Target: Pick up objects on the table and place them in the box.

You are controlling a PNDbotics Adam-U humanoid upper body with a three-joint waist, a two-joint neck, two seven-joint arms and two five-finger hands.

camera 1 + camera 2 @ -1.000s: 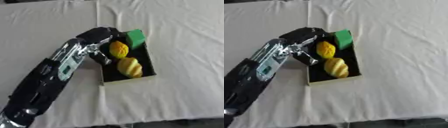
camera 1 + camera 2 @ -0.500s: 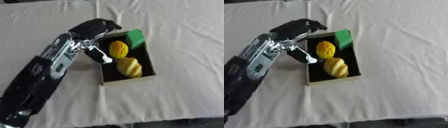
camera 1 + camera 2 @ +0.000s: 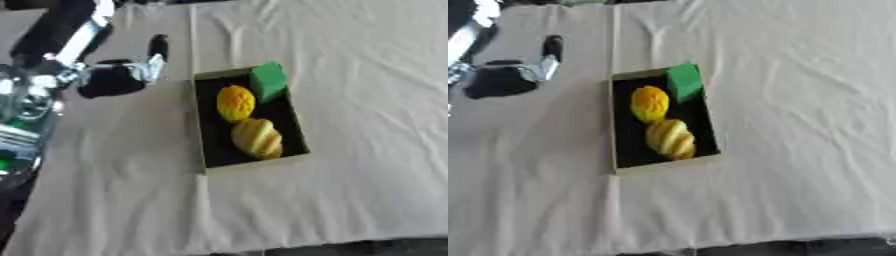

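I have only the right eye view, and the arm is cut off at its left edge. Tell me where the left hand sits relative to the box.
Observer: The left eye view shows more of the left hand. It sits left of the box, near the box's far end and apart from it.
Operator: Now give me the forearm.
Observer: The left eye view also shows the forearm, silver and black. It runs down that picture's left edge above the table, well away from the box.
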